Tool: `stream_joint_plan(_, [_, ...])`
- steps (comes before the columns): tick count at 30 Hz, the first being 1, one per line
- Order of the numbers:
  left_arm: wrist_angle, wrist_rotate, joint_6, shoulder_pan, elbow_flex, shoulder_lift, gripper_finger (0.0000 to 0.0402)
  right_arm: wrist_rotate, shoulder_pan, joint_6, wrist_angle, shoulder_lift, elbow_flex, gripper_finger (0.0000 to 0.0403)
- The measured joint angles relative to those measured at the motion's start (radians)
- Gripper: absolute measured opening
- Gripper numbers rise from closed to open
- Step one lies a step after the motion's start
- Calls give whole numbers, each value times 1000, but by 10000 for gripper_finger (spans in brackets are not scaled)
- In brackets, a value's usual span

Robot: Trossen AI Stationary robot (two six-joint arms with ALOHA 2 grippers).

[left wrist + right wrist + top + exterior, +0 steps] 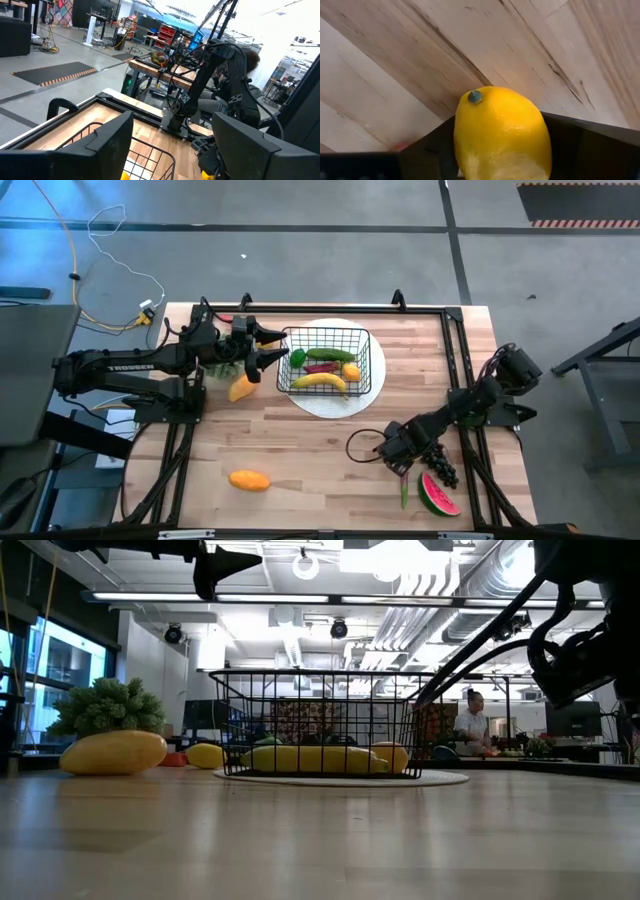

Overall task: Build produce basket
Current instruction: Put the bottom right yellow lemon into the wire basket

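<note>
The black wire basket (pixel 326 360) stands on a round white plate (pixel 375 385) at the table's far middle. In it lie a banana (pixel 320 382), a cucumber (pixel 325 354), a lime (pixel 297 358) and other pieces. My left gripper (pixel 285 345) hangs open and level high above the basket's left rim, holding nothing. My right gripper (pixel 393 448) points down at the near right of the table, shut on a yellow lemon (pixel 500 132). In the high view the gripper hides the lemon. My right gripper has the lemon's two sides (pixel 462 145) between its two dark fingers (pixel 427 150), coming from above and pointing down. The lemon's stalk end (pixel 475 96) sticks out past the fingers, close to the wood. Whether the lemon rests on the table, I cannot tell.
A yellow-orange mango (pixel 241 388) and a leafy green piece (pixel 225 368) lie left of the basket. Another orange mango (pixel 249 480) lies near the front edge. Dark grapes (pixel 440 465), a watermelon slice (pixel 438 495) and a thin green piece (pixel 404 490) lie beside my right gripper.
</note>
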Motion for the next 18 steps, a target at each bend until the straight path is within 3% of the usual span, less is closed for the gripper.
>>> stream_joint_plan(5, [0,0,0,0,0,0,259,-14,-2,-16,-37,-54,-2,158])
stream_joint_plan(12, [0,0,0,0,0,0,259,3,-43,-82,-57,-259,-2,157])
stream_joint_plan(18, [0,0,-1,0,0,0,259,44,-138,-215,211,-408,-2,156])
